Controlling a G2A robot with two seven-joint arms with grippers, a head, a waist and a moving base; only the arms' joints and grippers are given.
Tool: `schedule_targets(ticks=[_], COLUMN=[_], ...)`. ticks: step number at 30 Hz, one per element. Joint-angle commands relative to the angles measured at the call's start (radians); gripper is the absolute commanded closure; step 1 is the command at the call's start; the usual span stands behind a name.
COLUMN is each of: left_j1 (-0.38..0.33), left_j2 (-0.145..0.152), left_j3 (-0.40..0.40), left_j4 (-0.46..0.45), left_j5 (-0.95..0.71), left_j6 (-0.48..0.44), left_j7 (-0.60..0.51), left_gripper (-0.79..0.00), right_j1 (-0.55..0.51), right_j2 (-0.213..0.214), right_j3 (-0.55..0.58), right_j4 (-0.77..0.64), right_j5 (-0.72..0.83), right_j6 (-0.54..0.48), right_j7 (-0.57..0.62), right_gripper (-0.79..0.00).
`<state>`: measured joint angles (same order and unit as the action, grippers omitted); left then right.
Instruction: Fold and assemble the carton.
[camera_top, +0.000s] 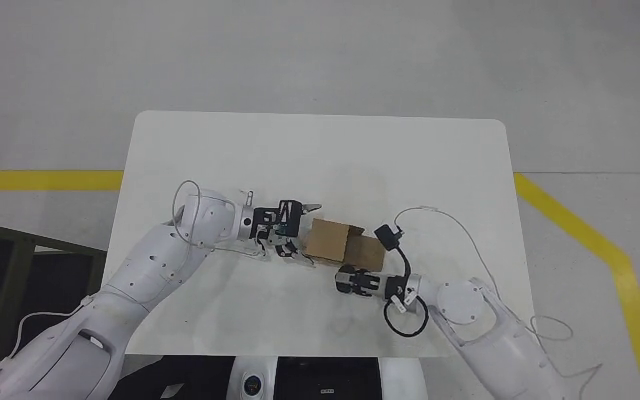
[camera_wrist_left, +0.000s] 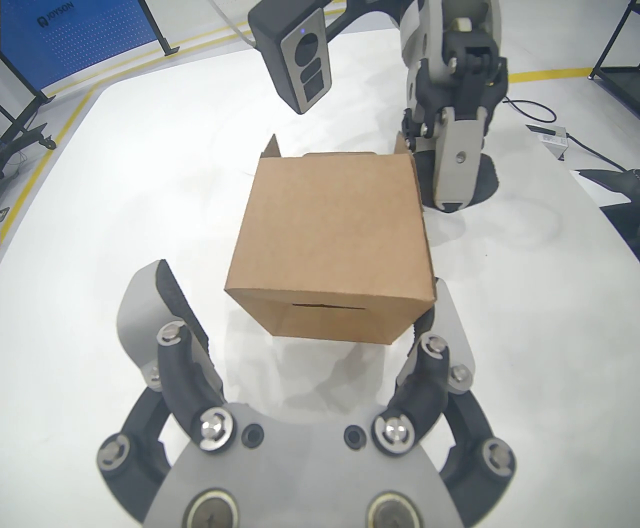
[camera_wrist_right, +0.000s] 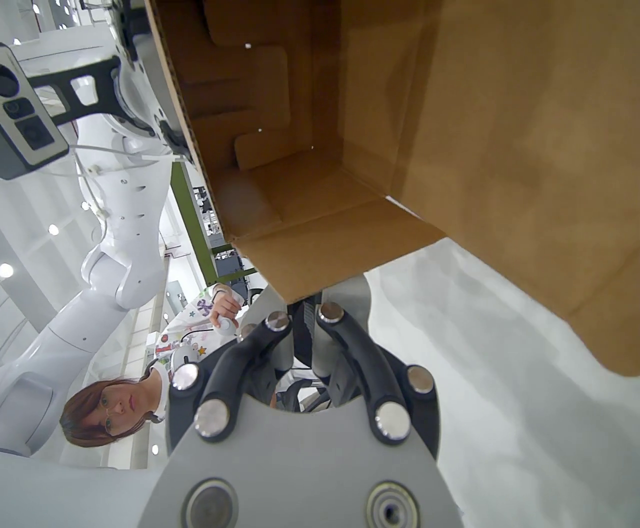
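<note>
Just toward 6 o'clock of the middle of the white table (camera_top: 200, 160) lies the carton (camera_top: 340, 243). At its 9 o'clock the left gripper (camera_top: 290, 232) gapes wide around the closed end. At 5 o'clock the right gripper (camera_top: 352, 283) rests shut against its open edge.

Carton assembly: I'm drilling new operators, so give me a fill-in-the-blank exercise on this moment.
1. The carton lies on a ____ table.
2. The left gripper, at the carton's closed end, is ____.
3. The right gripper is shut empty against a hinged ____ at the carton's open end.
Missing words: white; open; flap.
</note>
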<state>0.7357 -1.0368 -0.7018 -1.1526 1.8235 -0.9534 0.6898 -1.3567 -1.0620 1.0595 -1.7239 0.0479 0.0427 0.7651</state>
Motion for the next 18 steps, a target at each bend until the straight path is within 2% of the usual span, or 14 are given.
schedule_targets(ticks=[1, 10, 18], left_j1=[0.001, 0.021, 0.086], left_j2=[0.0, -0.003, -0.001], left_j3=[0.001, 0.001, -0.039], left_j4=[-0.001, -0.006, -0.057], left_j5=[-0.001, -0.036, -0.142], left_j6=[-0.003, 0.014, 0.061], left_j7=[-0.001, -0.042, -0.182], left_gripper=[-0.785, -0.785, -0.785], right_j1=[0.009, 0.017, -0.034], right_j2=[0.0, 0.016, 0.036], right_j3=[0.004, 0.04, 0.149], right_j4=[0.009, -0.003, 0.0], right_j5=[0.0, 0.005, -0.02], right_j6=[-0.004, -0.021, -0.043], right_j7=[0.006, 0.17, 0.106], right_gripper=[0.0, 0.0, 0.0])
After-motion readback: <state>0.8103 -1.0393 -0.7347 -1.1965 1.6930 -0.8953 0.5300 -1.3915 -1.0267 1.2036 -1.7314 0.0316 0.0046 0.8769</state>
